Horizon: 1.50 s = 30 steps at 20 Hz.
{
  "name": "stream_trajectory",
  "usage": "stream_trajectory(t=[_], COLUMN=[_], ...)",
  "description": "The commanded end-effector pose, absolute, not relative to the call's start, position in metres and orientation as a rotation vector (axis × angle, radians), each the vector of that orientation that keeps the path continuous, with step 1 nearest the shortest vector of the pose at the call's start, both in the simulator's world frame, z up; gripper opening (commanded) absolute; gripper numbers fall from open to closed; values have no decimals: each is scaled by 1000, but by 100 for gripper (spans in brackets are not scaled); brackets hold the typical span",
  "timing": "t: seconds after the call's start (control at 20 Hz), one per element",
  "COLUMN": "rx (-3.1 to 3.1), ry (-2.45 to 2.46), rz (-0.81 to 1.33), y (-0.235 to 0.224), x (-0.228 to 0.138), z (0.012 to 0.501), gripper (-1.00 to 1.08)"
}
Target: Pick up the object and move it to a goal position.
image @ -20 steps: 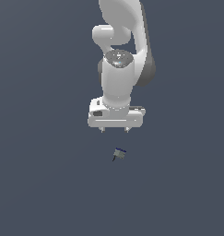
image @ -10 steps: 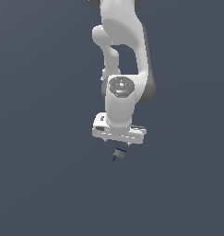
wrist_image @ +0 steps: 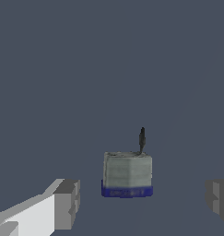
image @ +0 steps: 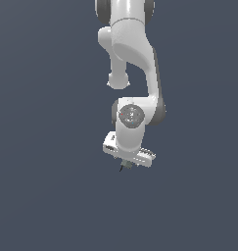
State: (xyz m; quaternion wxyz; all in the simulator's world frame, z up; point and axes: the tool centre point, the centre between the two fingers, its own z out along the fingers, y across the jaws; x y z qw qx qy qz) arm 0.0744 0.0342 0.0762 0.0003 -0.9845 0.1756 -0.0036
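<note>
The object (wrist_image: 127,174) is a tiny grey-green block with a dark blue lower edge and a thin black stem on top. In the wrist view it shows between my two fingers, touching neither. One fingertip (wrist_image: 67,204) and the other fingertip (wrist_image: 218,199) stand wide apart on either side of it. In the exterior view the gripper (image: 126,165) hangs low under the white arm, and the object (image: 124,165) peeks out just below the hand, partly hidden by it. The gripper is open.
The ground is a flat, plain dark grey-blue surface (image: 52,196) in both views. No other object, container or edge shows.
The arm has lowered the hand down toward the object. A second ago the object lay apart below the gripper; now it sits just below the open fingers. The object has not moved.
</note>
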Motion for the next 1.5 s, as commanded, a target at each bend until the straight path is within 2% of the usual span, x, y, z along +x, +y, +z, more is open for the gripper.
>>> stream_trajectory(t=[0.0,0.45,0.9,1.2,1.25,1.45], rx=[-3085,-3082,-3080,-3080,-3080,-3080], ry=[591,610,617,618,618,618], rz=[-6,0,0,0,0,0], y=[36,37,36,36,36,36], x=[77,77,76,77,77,77], z=[69,60,19,13,13,13], gripper=[100,100,100,100,-100,-100])
